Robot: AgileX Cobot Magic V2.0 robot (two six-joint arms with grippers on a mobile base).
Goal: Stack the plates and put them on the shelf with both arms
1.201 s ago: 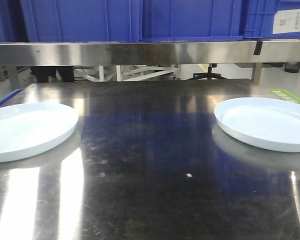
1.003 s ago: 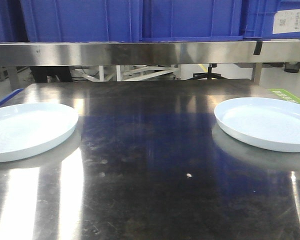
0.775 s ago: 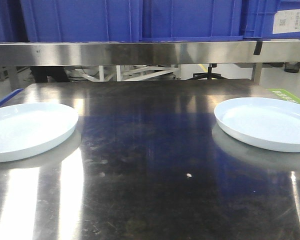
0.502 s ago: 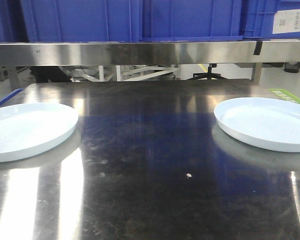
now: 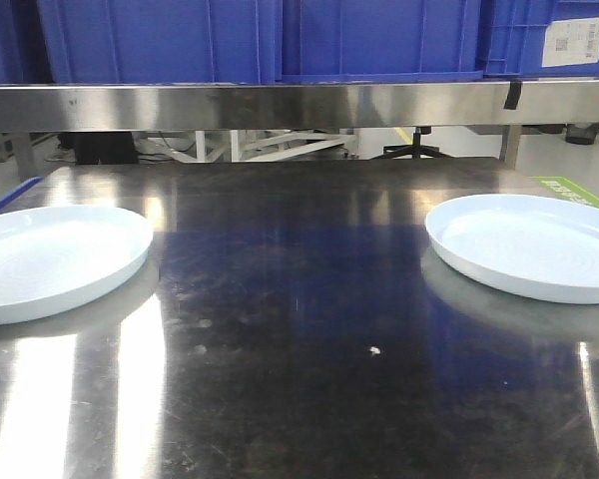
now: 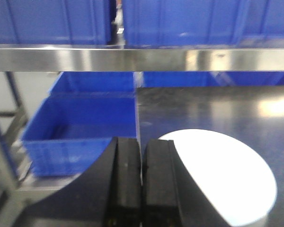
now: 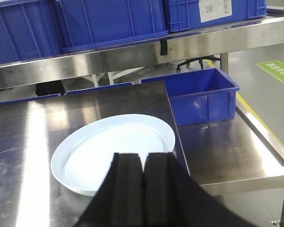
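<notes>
Landmark: the steel table [image 5: 299,299], to which every place below is referred.
Left plate [image 5: 55,261]: laid flat on the table's left side, near its left edge; its outer part is cut off by the front view.
Right plate [image 5: 529,244]: laid flat on the table's right side, close to the right edge, well apart from the left plate across the bare middle of the table.
Stacking: not yet done; each plate is seen alone on the table.
Left gripper [image 6: 141,144]: both fingers are pressed together with only a thin seam between them, and nothing is held. It is seen by the table's left edge, with the left plate partly hidden behind its right finger.
Right gripper [image 7: 143,158]: fingers likewise closed against each other and empty. It is seen on the near side of the right plate, whose near rim is covered by the fingertips.
Shelf [image 5: 280,105]: a steel ledge set above the table's far edge.
Blue crates [image 5: 280,40]: lined up on the shelf.
</notes>
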